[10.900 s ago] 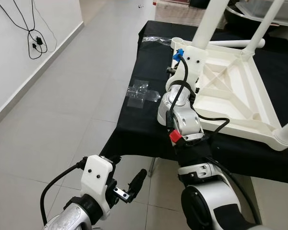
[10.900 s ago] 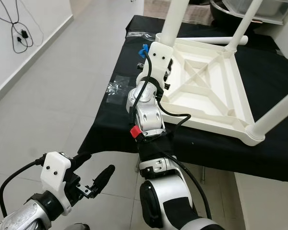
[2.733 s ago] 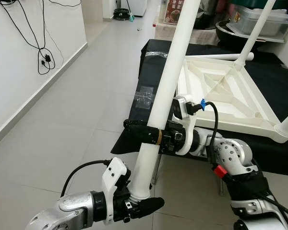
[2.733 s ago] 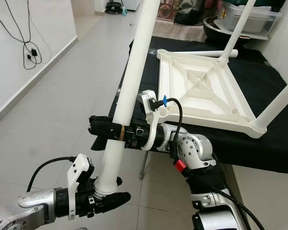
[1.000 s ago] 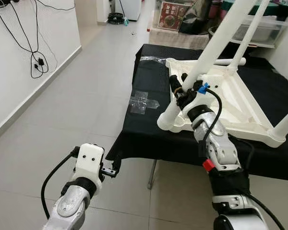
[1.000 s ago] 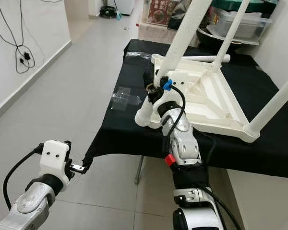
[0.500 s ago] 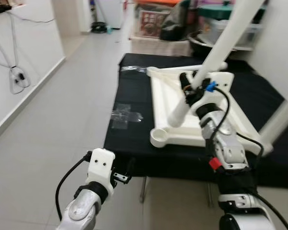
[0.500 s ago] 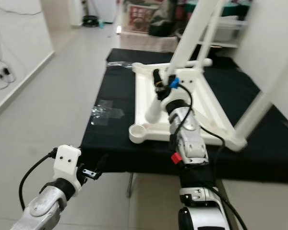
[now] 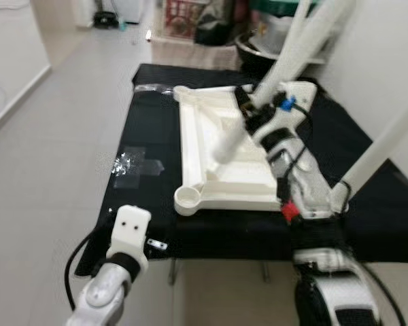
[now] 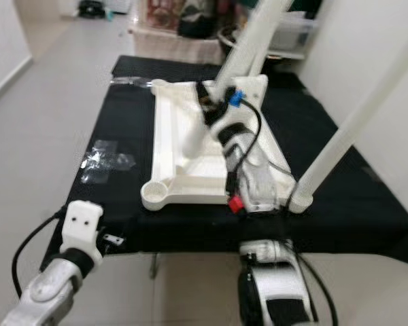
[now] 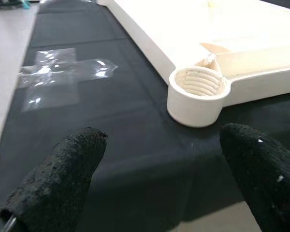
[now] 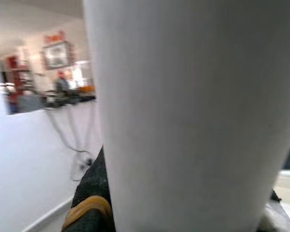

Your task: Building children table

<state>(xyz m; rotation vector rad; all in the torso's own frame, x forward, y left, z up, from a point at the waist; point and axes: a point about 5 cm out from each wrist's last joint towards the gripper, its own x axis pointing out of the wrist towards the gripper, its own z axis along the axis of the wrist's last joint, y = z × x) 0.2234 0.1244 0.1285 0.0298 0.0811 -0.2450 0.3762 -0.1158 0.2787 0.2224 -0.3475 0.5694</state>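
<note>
The right gripper, which a few seconds ago holds the loose table leg out over the floor beside the bench with the left gripper cupping its foot, now holds that leg tilted above the upturned tabletop, its lower end hanging over the frame near the empty corner socket. The left gripper has let go of the leg and now sits low at the near edge of the black cloth, fingers spread.

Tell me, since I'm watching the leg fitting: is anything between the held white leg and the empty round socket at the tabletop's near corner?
Nothing visible is. The right pincer holds the leg over the upturned tabletop; the socket sits open.
</note>
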